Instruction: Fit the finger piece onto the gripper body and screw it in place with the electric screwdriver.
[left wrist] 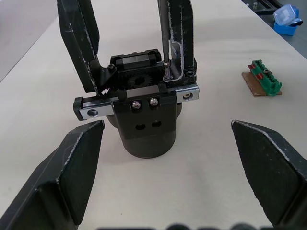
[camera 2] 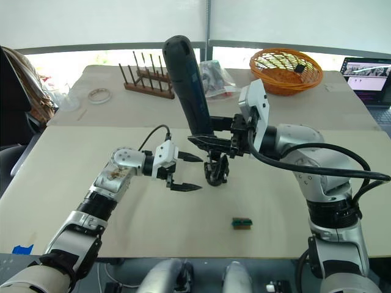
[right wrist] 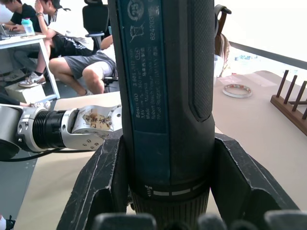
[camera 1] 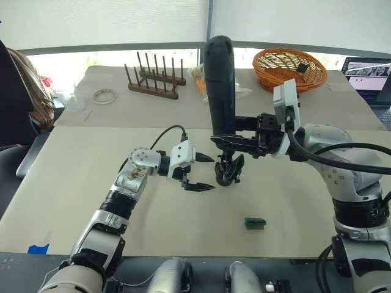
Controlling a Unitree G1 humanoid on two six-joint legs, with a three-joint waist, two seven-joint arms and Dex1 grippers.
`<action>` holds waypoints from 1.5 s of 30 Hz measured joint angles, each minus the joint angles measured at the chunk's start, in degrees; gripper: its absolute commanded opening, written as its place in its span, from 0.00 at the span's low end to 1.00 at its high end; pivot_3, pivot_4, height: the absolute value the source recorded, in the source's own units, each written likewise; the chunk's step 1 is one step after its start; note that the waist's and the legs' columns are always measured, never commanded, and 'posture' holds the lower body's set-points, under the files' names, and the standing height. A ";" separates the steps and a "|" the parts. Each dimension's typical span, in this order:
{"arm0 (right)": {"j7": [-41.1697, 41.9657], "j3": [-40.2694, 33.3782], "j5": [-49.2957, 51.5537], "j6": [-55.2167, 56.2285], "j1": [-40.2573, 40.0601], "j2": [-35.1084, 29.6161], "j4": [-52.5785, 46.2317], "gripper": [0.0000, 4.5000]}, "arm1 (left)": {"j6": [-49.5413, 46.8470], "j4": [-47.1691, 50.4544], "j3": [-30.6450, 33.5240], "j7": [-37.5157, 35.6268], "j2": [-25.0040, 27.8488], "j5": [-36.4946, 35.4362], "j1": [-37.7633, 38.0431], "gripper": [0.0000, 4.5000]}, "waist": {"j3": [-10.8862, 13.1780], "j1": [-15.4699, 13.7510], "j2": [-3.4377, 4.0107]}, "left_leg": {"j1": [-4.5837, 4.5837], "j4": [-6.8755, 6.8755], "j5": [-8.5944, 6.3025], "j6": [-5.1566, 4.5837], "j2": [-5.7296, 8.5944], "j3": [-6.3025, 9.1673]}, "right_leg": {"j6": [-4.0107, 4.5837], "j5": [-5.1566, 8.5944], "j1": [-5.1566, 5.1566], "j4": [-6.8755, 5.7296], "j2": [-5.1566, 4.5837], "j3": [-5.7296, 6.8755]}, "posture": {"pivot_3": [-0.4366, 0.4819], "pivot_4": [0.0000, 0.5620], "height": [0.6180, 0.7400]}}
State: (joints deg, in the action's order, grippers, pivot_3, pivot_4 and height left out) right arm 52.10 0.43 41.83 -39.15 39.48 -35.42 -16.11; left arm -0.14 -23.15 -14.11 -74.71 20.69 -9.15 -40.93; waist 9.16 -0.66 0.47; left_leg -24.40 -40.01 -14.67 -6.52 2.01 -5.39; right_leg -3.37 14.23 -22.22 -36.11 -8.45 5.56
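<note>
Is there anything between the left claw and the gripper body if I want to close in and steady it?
Nothing visible. The left claw is open with the gripper body standing straight ahead on bare table. The electric screwdriver, held upright by the right claw, comes down from above onto a screw.

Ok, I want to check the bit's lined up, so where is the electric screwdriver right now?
In the head views the electric screwdriver stands upright mid-table, clamped in the right gripper, bit down on the gripper body, with the open left gripper just to its left.
</note>
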 measured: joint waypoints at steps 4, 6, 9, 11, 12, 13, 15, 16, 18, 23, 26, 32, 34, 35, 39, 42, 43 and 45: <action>-0.29 0.00 0.00 -0.15 0.11 0.00 0.00 0.44 | 0.00 0.00 0.00 0.04 0.00 0.00 0.00 1.00 | 0.00 0.03 0.00 | 0.00 0.00 0.00 0.00 0.00 0.00 | 0.00 0.00 0.00 0.00 0.00 0.00 | 0.48 0.27 1.00; -0.28 0.00 0.00 -0.15 0.19 0.00 0.00 0.44 | 0.00 0.01 0.00 0.08 0.00 0.00 0.00 1.00 | 0.00 0.03 0.00 | 0.00 0.00 0.00 0.00 0.00 0.00 | 0.00 0.00 0.00 0.00 0.00 0.00 | 0.48 0.27 1.00; 0.17 0.00 -0.08 -0.15 0.20 -0.09 0.00 0.44 | 0.00 0.02 0.00 0.11 0.00 0.00 0.01 1.00 | 0.00 0.01 0.00 | 0.00 0.00 0.00 0.00 0.00 0.00 | 0.00 0.00 0.00 0.00 0.00 0.00 | 0.48 0.27 1.00; 0.33 0.00 -0.12 -0.14 0.20 -0.19 0.00 0.44 | 0.00 0.02 0.00 0.14 0.00 0.00 0.01 1.00 | 0.00 0.01 0.00 | 0.00 0.00 0.00 0.00 0.00 0.00 | 0.00 0.00 0.00 0.00 0.00 0.00 | 0.48 0.27 1.00; 0.34 0.00 -0.12 -0.14 0.19 -0.19 0.00 0.44 | 0.00 0.02 0.00 0.15 0.00 0.00 0.01 1.00 | 0.00 0.02 0.00 | 0.00 0.00 0.00 0.00 0.00 -0.01 | 0.00 0.00 0.00 0.00 0.00 0.00 | 0.48 0.27 1.00; 0.34 0.00 -0.12 -0.14 0.19 -0.19 0.00 0.44 | 0.00 0.02 0.00 0.16 0.00 0.00 0.01 1.00 | 0.00 0.02 0.00 | 0.00 0.00 0.00 0.00 0.00 -0.01 | 0.00 0.00 0.00 0.00 0.00 0.00 | 0.48 0.27 1.00; 0.33 0.00 -0.12 -0.14 0.19 -0.19 0.00 0.44 | 0.00 0.02 0.00 0.20 0.00 0.00 0.01 1.00 | 0.00 0.02 0.00 | 0.00 0.00 0.00 0.00 0.00 -0.01 | 0.00 0.00 0.00 0.00 0.00 0.00 | 0.48 0.27 1.00; 0.30 0.00 -0.12 -0.14 0.19 -0.18 0.00 0.44 | 0.00 0.02 0.00 0.22 0.01 0.00 0.01 1.00 | 0.00 0.01 0.00 | 0.00 0.00 0.00 0.00 0.00 0.00 | 0.00 0.00 0.00 0.00 0.00 0.00 | 0.48 0.27 1.00; 0.26 0.00 -0.12 -0.14 0.18 -0.17 0.00 0.44 | 0.00 0.02 0.00 0.24 0.01 0.00 0.01 1.00 | 0.00 0.01 0.00 | 0.00 0.00 0.00 0.00 0.00 0.00 | 0.00 0.00 0.00 0.00 0.00 0.00 | 0.48 0.27 1.00; -0.02 -0.01 -0.11 -0.14 -0.46 -0.12 -0.21 0.44 | 0.00 0.01 -0.02 0.79 -0.25 0.09 0.02 1.00 | 0.00 0.00 0.00 | 0.00 0.00 0.00 0.00 0.00 0.00 | 0.00 0.00 0.00 0.00 0.00 0.00 | 0.48 0.27 1.00; -0.38 -0.26 -0.11 -0.14 -1.27 -0.05 -0.58 0.44 | 0.00 0.00 -0.39 1.24 -0.86 0.12 0.02 1.00 | 0.00 -0.03 0.00 | 0.00 0.00 0.00 0.00 0.00 0.00 | 0.00 0.00 0.01 0.00 0.00 0.01 | 0.48 0.27 1.00; -0.63 -1.34 -0.36 1.02 -2.65 0.13 -0.76 0.44 | 0.11 -0.57 -0.68 2.14 -1.69 0.75 0.01 1.00 | 0.00 -0.02 0.00 | 0.00 0.00 0.00 0.00 0.00 0.00 | 0.00 0.00 0.01 0.01 0.00 0.00 | 0.48 0.27 1.00; -0.72 -1.34 -0.64 1.78 -2.97 0.23 -0.76 0.44 | 0.15 -1.36 -0.70 2.43 -2.12 1.02 0.01 1.00 | 0.00 -0.03 0.00 | 0.00 -0.01 0.00 0.00 0.00 0.00 | 0.00 0.00 0.02 0.00 0.00 0.00 | 0.48 0.27 1.00; -0.96 -1.37 -0.66 2.04 -3.14 0.39 -0.76 0.44 | 0.17 -2.02 -0.74 2.79 -2.32 1.34 0.01 1.00 | 0.00 -0.03 0.00 | 0.01 -0.01 0.00 0.00 0.01 -0.01 | 0.00 0.00 0.02 0.00 0.00 0.00 | 0.48 0.27 1.00; -2.30 -2.06 -0.52 2.25 -4.01 1.44 -0.87 0.44 | 1.31 -4.45 -0.95 4.57 -3.49 2.59 0.01 1.00 | 0.00 -0.05 0.00 | 0.01 -0.01 0.00 0.00 0.01 0.00 | 0.00 0.00 0.03 0.00 0.00 0.00 | 0.48 0.27 1.00; -2.99 -2.57 -0.51 2.25 -4.77 1.87 -1.61 0.44 | 1.78 -5.90 -0.99 5.79 -4.39 3.31 -0.01 1.00 | 0.00 -0.05 0.00 | 0.01 -0.02 0.00 0.00 0.00 0.00 | 0.00 0.00 0.02 0.00 0.00 0.00 | 0.48 0.27 1.00; -3.52 -2.80 -0.48 2.25 -5.16 2.05 -1.96 0.44 | 1.86 -6.51 -0.97 6.43 -4.78 3.43 -0.02 1.00 | 0.00 -0.06 0.00 | 0.01 -0.02 0.00 0.00 0.00 0.00 | 0.00 0.00 0.03 0.00 0.00 0.00 | 0.48 0.27 1.00; -4.15 -3.33 -0.36 2.25 -5.78 2.36 -2.41 0.44 | 1.86 -7.23 -0.96 7.09 -5.43 3.60 -0.02 1.00 | 0.00 -0.07 0.00 | 0.01 -0.02 0.00 0.00 0.00 0.00 | 0.00 0.00 0.03 0.00 0.00 0.00 | 0.48 0.27 1.00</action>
State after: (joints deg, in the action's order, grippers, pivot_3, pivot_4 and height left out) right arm 47.95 -2.89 41.47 -36.90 33.70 -33.06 -18.52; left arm 1.72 -30.39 -15.08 -67.63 15.26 -5.55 -40.95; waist 9.16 -0.73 0.46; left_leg -24.39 -40.03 -14.67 -6.52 2.02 -5.38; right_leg -3.37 14.23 -22.20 -36.11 -8.46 5.56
